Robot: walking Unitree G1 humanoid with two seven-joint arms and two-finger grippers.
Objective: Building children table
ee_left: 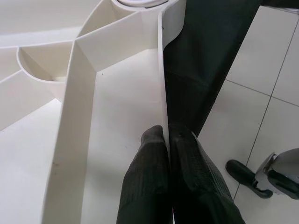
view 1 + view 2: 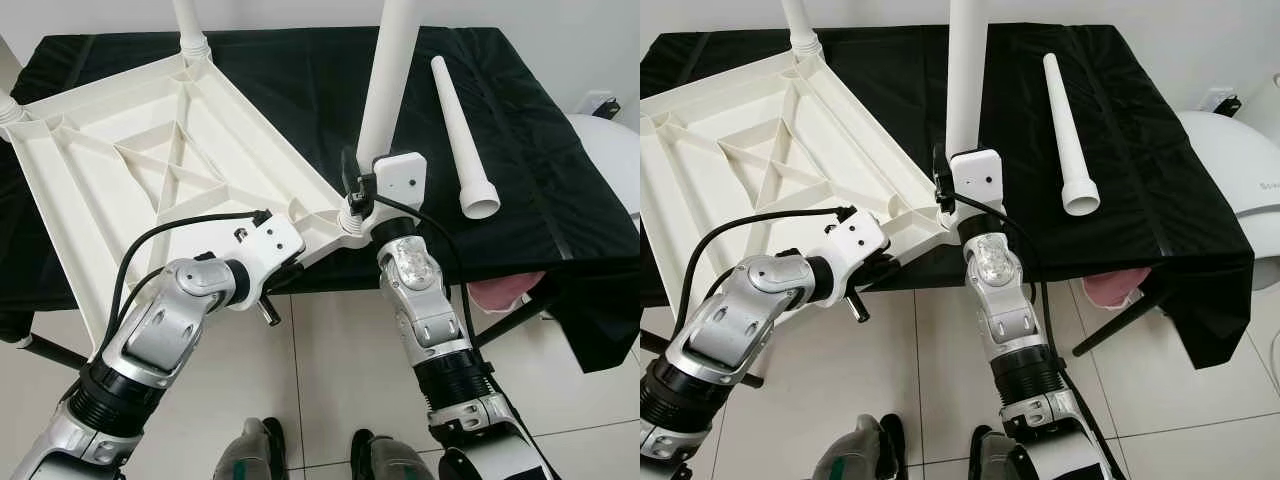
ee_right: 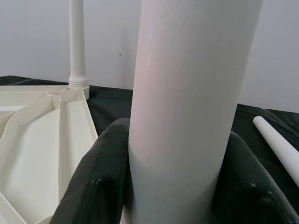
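White ribbed tabletop (image 2: 150, 150), upside down, legs upright.

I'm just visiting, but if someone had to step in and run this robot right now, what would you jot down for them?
Left hand: pinching the rim of the upturned white tabletop, steadying it on the black-covered table.
Right hand: closed around an upright table leg standing at the tabletop's near corner.
Done: other legs stand in the far corner and the left corner.
Left: whether the held leg is fully seated cannot be told. One spare leg lies loose on the cloth to the right, not yet fitted.
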